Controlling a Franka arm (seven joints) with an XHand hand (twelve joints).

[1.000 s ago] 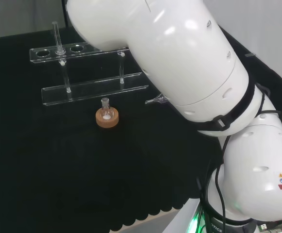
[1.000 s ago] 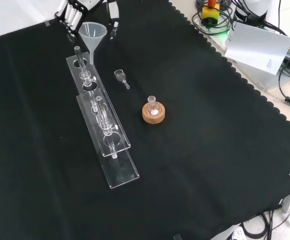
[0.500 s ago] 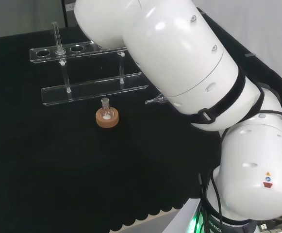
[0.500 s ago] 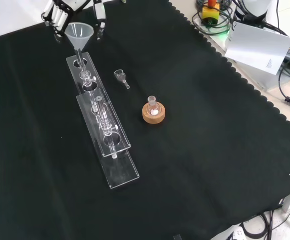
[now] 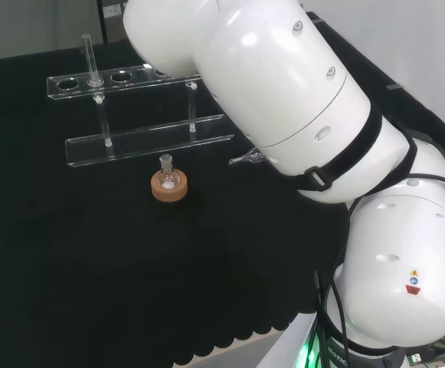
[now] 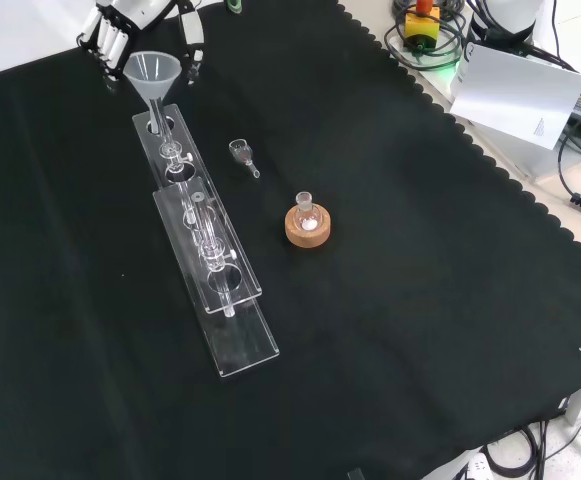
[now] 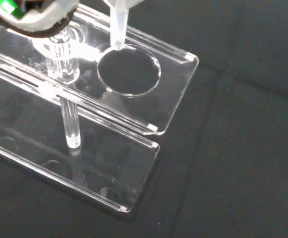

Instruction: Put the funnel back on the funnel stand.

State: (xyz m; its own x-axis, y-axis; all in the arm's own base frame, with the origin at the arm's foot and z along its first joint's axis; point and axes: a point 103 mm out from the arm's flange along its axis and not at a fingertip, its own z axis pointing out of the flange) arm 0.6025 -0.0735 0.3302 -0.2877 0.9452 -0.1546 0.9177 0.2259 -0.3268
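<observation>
A translucent white plastic funnel (image 6: 153,72) is held by the black and white robotic hand (image 6: 135,22) at the top left of the front view, above the far end of the clear acrylic two-tier funnel stand (image 6: 198,236). The fingers (image 6: 103,40) are seen curled down on one side of the funnel's cone and the thumb (image 6: 193,52) on the other, so the hand appears closed round the rim, though actual contact at the rim is hard to make out from this angle. The funnel is carried upright, mouth up, its stem pointing down at the end hole of the stand's upper plate.

In the wrist view the tip of the funnel's stem (image 7: 118,27) is shown at the edge of the round end hole (image 7: 129,69) in the upper plate, just at or above its rim. A clear rod (image 7: 67,94) is seen passing down through the plate beside that hole to the base plate below.

In the front view, a small clear glass stopper-like piece (image 6: 243,153) lies on the black cloth (image 6: 420,300) just right of the stand. Farther toward the camera, a small round-bottomed glass flask (image 6: 307,212) is seated on a cork ring (image 6: 308,230), well apart from the stand. In the head view, the stand's upper plate (image 5: 84,83) is visible left of the arm's white links (image 5: 299,100).
</observation>
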